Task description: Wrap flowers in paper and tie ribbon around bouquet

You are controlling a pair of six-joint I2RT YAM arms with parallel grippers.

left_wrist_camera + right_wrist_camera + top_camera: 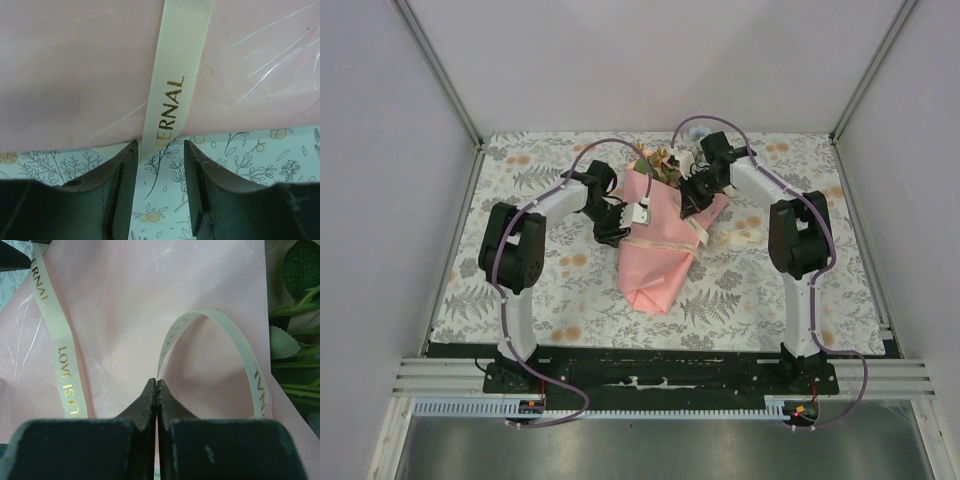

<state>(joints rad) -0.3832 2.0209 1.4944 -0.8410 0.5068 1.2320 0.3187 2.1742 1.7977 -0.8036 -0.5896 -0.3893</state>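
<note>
The bouquet lies on the table as a pink paper (655, 262) cone, with the flowers (660, 160) at its far end. A cream ribbon (667, 243) with gold lettering crosses its waist. My left gripper (612, 232) sits at the cone's left edge. In the left wrist view it (160, 150) stands open, and the ribbon (175, 85) runs down over the paper (75, 75) to just past the left fingertip, not gripped. My right gripper (157, 382) is shut on the ribbon (225, 325), which arches up in a loop from its tips above the paper (125, 305).
A floral-print tablecloth (750, 290) covers the table, and it shows between my left fingers (250, 165). Green leaves (300, 265) and stems lie just beyond my right gripper. A second stretch of ribbon (60, 350) runs along the paper to its left. White walls enclose the table.
</note>
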